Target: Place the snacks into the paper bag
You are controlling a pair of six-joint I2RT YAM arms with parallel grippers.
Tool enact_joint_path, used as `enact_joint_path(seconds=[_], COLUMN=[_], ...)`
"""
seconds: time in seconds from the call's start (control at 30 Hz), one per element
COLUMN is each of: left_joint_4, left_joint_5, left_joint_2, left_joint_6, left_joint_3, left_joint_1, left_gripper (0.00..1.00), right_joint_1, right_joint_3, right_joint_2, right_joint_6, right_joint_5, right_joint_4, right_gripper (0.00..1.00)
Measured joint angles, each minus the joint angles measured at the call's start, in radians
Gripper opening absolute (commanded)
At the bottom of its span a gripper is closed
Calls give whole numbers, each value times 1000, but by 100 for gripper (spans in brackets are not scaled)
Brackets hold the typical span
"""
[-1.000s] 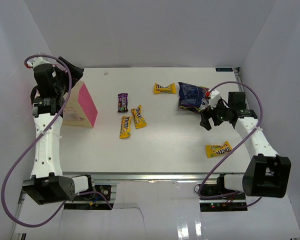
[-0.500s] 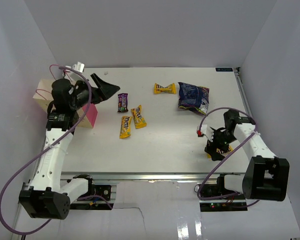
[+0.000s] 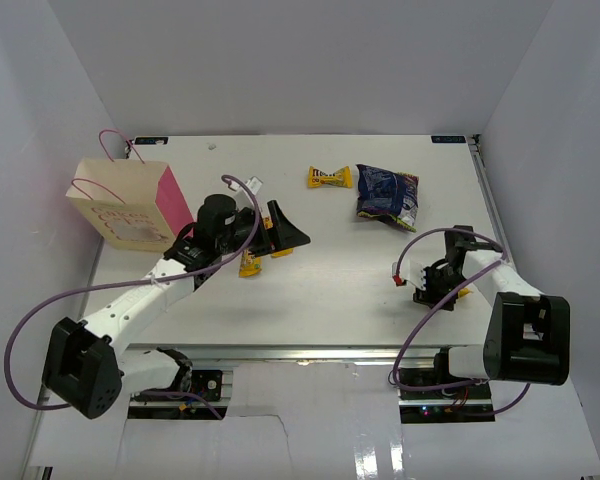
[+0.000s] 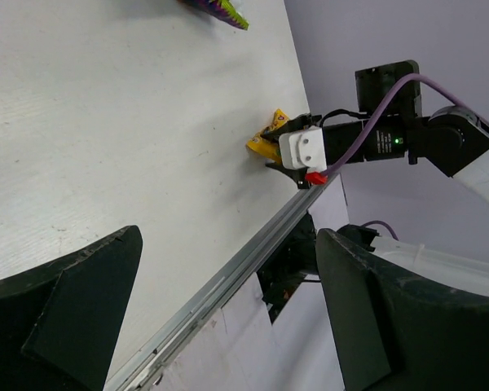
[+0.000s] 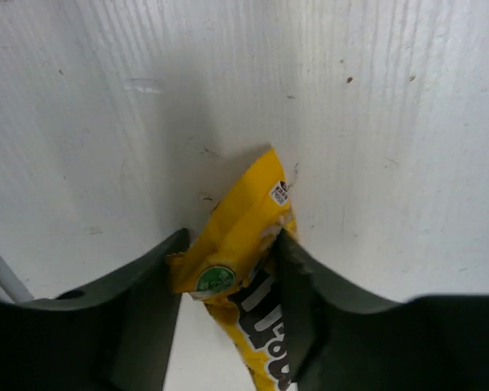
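While the right tool (image 5: 231, 244) pinched a small yellow candy packet (image 5: 246, 199) between its fingers near the white worktop's (image 3: 340, 295) near right edge, the left tool (image 4: 228, 236) hung spread wide, holding nothing, over the middle. Upright at the far left stood the beige paper gift bag with pink side panels (image 3: 130, 208); a crinkly dark blue snack bag (image 3: 387, 195) lay well apart from it, far right.
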Motion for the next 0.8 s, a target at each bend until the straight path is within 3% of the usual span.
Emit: enact_joint_path(seconds=[0.07,0.17,0.33,0.53,0.8], left_joint_4=[49,121,208,245,326], left_joint_5=[-11,-17,-17,-3,44], left_joint_2=[32,83,183,344,432], left_joint_6=[-28,-68,-121,-148,0], left_joint_3=[-10,-15,-12,53,134], left_joint_1=[-34,-76,-118,-149,-203], left_gripper=[97,97,97,97,98], right_joint_1=[-1,-2,-2,-2,11], right_joint_3=[0,24,113,269,474], right_joint_2=[-2,0,15,56,201], right_joint_6=[27,84,221,402,688], right_joint_5=[-14,-60,-229,-557,-921], right_joint_4=[19,21,-28,-87,-119], right_gripper=[35,23,17,13,8])
